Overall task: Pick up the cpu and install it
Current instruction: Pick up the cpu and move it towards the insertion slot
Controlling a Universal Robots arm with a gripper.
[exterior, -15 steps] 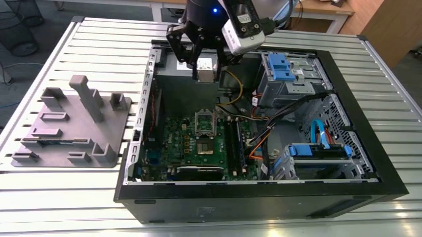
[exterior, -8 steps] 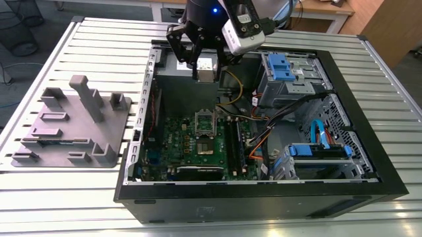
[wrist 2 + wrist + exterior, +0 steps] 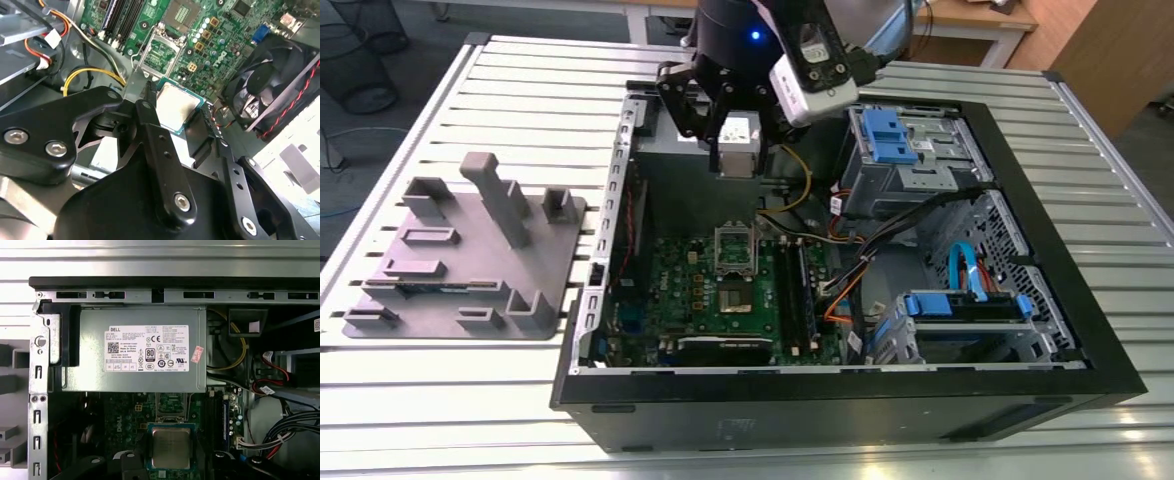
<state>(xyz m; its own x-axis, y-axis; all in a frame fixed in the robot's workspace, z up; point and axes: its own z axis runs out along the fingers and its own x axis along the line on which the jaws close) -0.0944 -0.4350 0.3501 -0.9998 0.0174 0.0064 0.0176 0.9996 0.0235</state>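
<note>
Exterior view: the arm reaches down from the far side into the open computer case (image 3: 1067,330), which lies on a slatted metal table (image 3: 520,80). The gripper (image 3: 735,140) points downward and hangs above the motherboard (image 3: 720,300), near the case's far wall. A grey fixture tray (image 3: 467,250) lies on the table toward the exterior view's left, right beside the case.

Second wrist view: the two black fingers (image 3: 150,107) are closed on opposite edges of the cpu (image 3: 176,106), which is held flat and clear of the board. The chip shows a dull silver square top with a green rim. Beyond it lie the raised socket frame (image 3: 160,50) and the bare socket (image 3: 180,12); a black fan (image 3: 265,85) sits beside them.

First wrist view: the cpu (image 3: 171,447) lies level between the fingertips, silver top toward the camera. The socket frame (image 3: 172,405) is just beyond it, and the grey power supply (image 3: 142,350) is farther on.
</note>
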